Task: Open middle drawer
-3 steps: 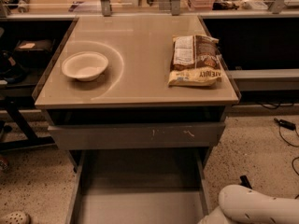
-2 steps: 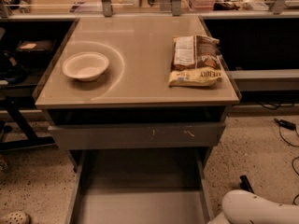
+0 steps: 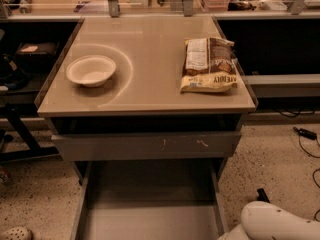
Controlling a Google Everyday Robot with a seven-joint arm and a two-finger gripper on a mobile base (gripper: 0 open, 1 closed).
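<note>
Tool is out of the frame, so I cannot tell how wide it stands or whether it has hold of anything; all that shows of the robot is a white rounded part of the arm [image 3: 280,224] in the lower right corner.

A grey desk [image 3: 150,49] with a smooth, slightly shiny top fills the middle of the view. On its left side sits a shallow white bowl [image 3: 91,70], and on its right side a brown and yellow snack bag [image 3: 209,65] lies flat, reaching the right edge. The two are well apart. Behind the desk runs a long counter [image 3: 165,14] with metal posts and clutter on it. The floor [image 3: 280,154] is pale speckled stone, with dark cables [image 3: 305,134] trailing on the right and a light shoe [image 3: 15,232] at the lower left corner.

Under the desk top, the upper drawer [image 3: 150,145] shows a grey face with white scratches. Below it the middle drawer [image 3: 150,221] is pulled far out toward the camera: its flat grey tray is bare, and its front face falls beyond the bottom edge. The white arm part lies just beside the drawer's right side rail, outside the tray.
</note>
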